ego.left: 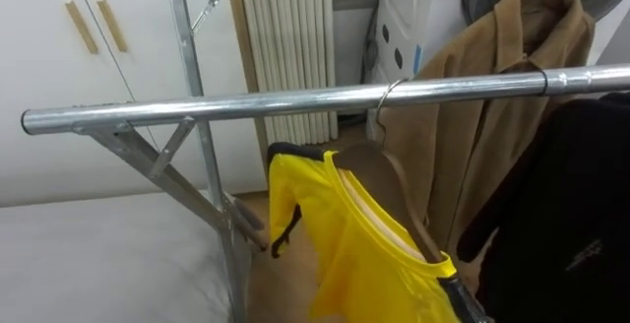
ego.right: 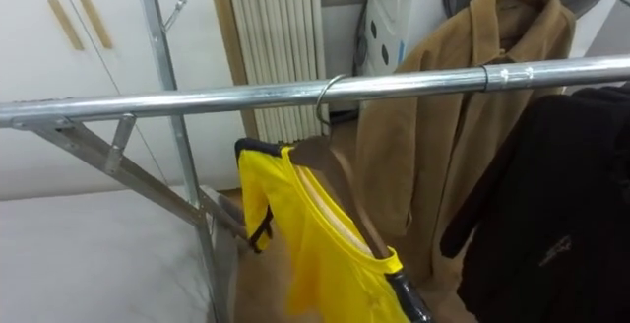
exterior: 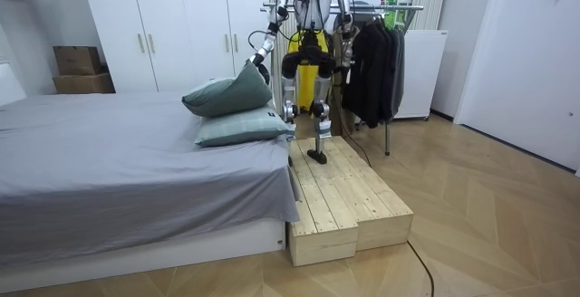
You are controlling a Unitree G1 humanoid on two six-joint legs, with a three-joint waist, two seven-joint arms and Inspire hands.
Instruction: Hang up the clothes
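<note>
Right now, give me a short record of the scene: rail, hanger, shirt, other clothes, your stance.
rail: metal, horizontal, across the view
hook: looped over the rail
shirt: yellow, on the hanger, hanging tilted below the rail
coat: tan, behind the rail, right of the hook
black garment: far right
stance: on wooden platform beside bed, facing the rack
left hand: raised, apart from the shirt

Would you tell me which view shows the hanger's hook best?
The right eye view: the hook sits centrally, over the rail. The left eye view shows it similarly; in the room view it is too small.
</note>
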